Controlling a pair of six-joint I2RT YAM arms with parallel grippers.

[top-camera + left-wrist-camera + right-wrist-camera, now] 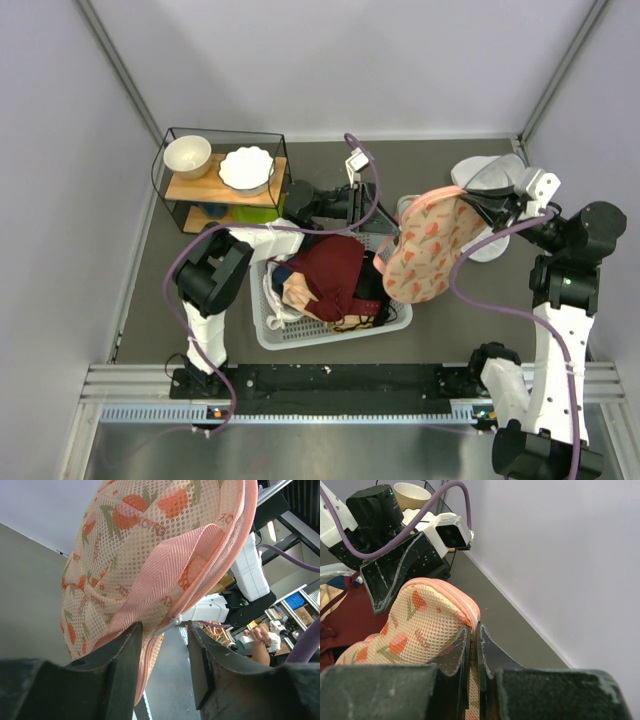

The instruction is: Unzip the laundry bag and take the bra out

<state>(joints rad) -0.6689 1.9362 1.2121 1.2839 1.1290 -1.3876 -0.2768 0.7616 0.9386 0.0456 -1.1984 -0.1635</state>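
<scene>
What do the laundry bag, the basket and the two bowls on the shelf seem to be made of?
Laundry bag: soft synthetic-looking mesh, matte; small holes show all over, with a woven ribbon strip.
Basket: probably rigid pale plastic; its walls are slotted.
Round bowl and fluted bowl: likely glazed ceramic; smooth, pale, faintly glossy.

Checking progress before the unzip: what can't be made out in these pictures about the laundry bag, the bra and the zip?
The bra: seen in no view; the laundry bag's printed mesh hides its inside.
The zip pull: left wrist view, small, between the left gripper's open jaws; contact unclear.
Zip's run: right wrist view, the right gripper clamps the bag's edge over it.
The basket's bottom: top view, covered by the maroon garment.
</scene>
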